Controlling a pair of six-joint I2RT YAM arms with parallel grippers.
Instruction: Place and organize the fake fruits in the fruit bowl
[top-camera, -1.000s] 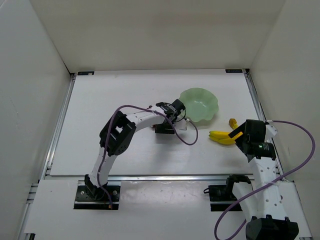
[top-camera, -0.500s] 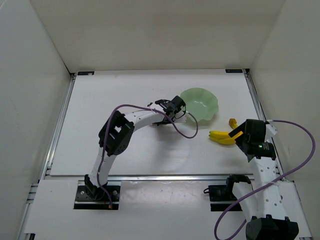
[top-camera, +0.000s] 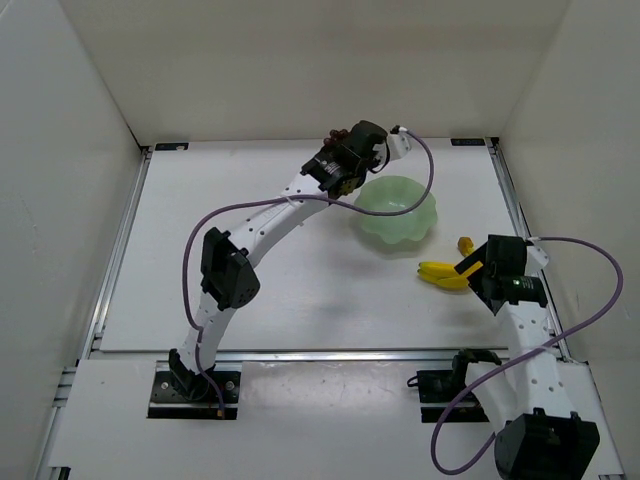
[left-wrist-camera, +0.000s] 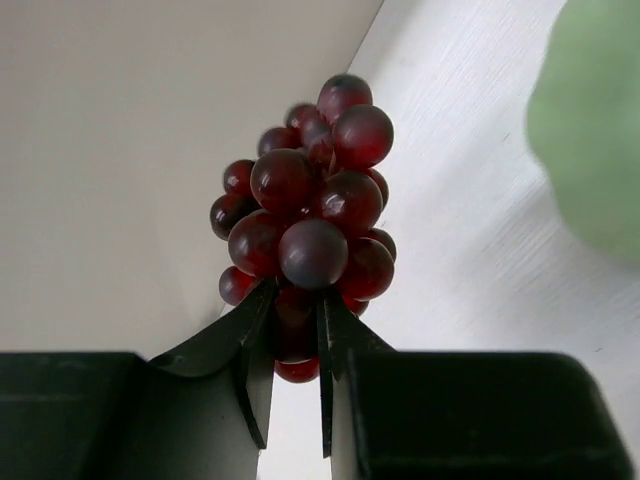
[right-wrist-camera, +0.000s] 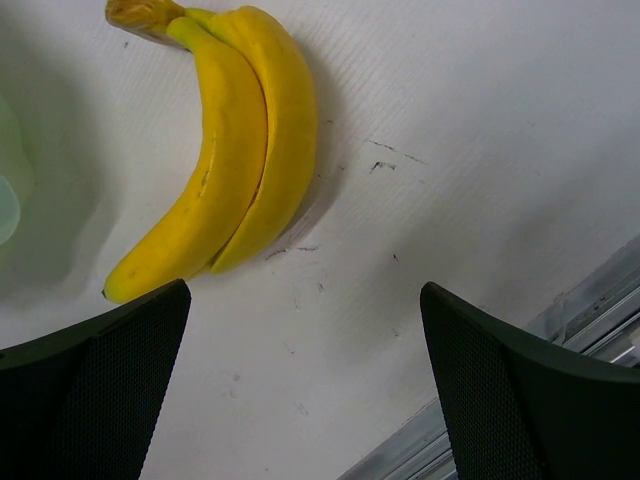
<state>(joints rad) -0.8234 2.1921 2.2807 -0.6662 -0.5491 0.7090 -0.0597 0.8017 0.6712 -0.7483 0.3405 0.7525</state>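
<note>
Grapes (left-wrist-camera: 310, 230) sit pinched in the left gripper's (left-wrist-camera: 296, 335) narrow jaws, aloft just beyond the bowl's (top-camera: 410, 215) far-left rim. Next, carry them over the bowl and release. The right gripper (right-wrist-camera: 300, 370), jaws wide, hovers by the bananas (right-wrist-camera: 225, 150) right of the bowl.

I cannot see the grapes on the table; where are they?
In the top view, the left gripper holds the grapes aloft near the back wall, left of the bowl.
</note>
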